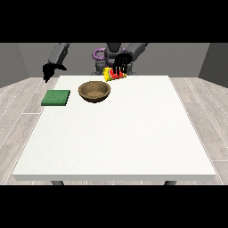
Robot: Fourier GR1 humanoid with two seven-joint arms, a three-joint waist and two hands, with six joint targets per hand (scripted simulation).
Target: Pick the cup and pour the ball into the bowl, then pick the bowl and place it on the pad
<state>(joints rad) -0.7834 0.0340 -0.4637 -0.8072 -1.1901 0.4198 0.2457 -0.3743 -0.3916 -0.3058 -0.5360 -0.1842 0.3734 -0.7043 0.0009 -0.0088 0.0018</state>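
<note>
A yellow and red cup lies tilted just above the table's far edge, behind and to the right of the brown wooden bowl. The hand at the view's right reaches down over the cup with its fingers curled round it. I cannot see the ball. The green pad lies flat to the left of the bowl, near the table's left edge. The hand at the view's left hangs beyond the far left corner, behind the pad, with relaxed fingers and nothing in it.
The white table stretches wide towards the camera in front of the bowl and pad. Grey wood flooring surrounds it.
</note>
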